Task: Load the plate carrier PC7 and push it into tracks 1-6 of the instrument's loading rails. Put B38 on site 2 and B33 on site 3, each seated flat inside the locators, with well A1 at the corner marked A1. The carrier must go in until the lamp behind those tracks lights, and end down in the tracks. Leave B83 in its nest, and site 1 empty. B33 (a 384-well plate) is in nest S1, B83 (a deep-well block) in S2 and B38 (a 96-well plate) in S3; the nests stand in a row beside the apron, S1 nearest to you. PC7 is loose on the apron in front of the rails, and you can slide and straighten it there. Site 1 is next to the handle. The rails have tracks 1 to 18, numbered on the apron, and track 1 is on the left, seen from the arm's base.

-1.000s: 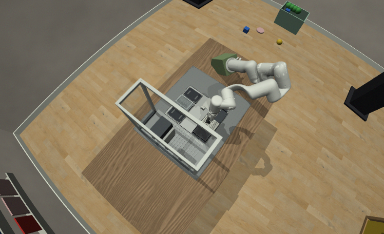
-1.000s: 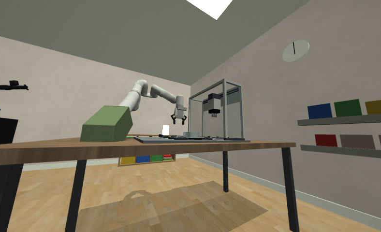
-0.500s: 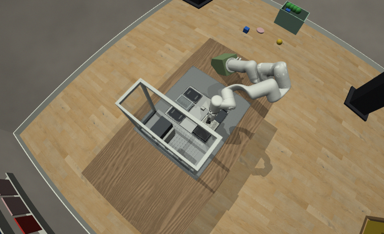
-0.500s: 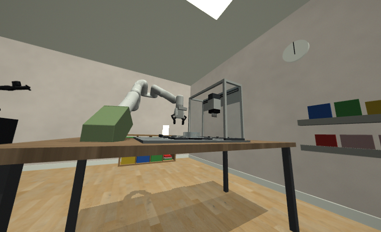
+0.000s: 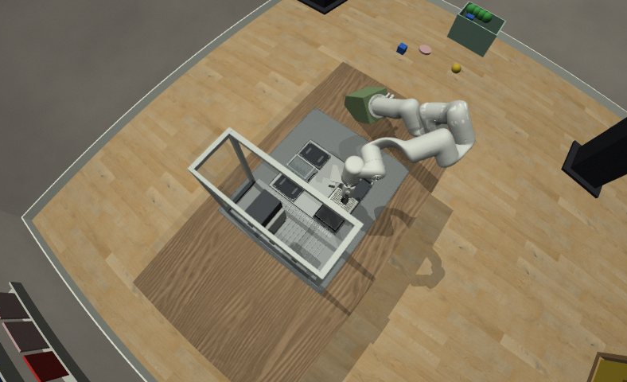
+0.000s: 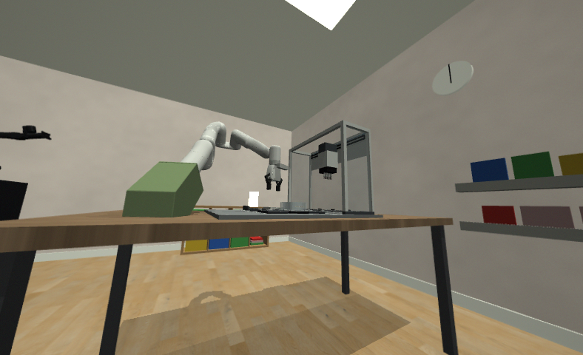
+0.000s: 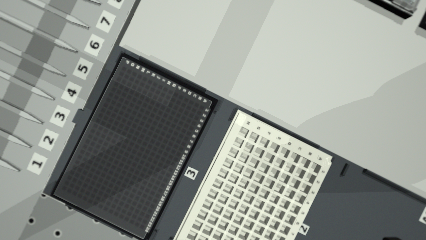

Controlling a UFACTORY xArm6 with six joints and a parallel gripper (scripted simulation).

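Note:
Carrier PC7 (image 5: 363,189) (image 7: 365,205) lies on the apron (image 7: 320,60), its far end beside track numbers 1 to 6. Dark B33 (image 5: 330,218) (image 7: 125,140) is on site 3, and cream B38 (image 5: 336,194) (image 7: 250,185) is on site 2; both look flat. Bare carrier shows at site 1. B83 (image 5: 301,167) sits in the middle nest, S2. Nests S1 (image 5: 313,153) and S3 (image 5: 286,185) are empty. My gripper (image 5: 344,200) (image 6: 273,186) is open and empty, above the carrier around B38. Its fingertips are mostly out of the wrist view. No lit lamp shows.
The loading rails (image 5: 307,240) lie beyond B33. The instrument's frame (image 5: 278,165) (image 6: 344,175) stands over them, with a bar crossing above the carrier's far part in the top view. A dark instrument head (image 5: 262,208) (image 6: 328,160) hangs inside, toward the high-numbered tracks.

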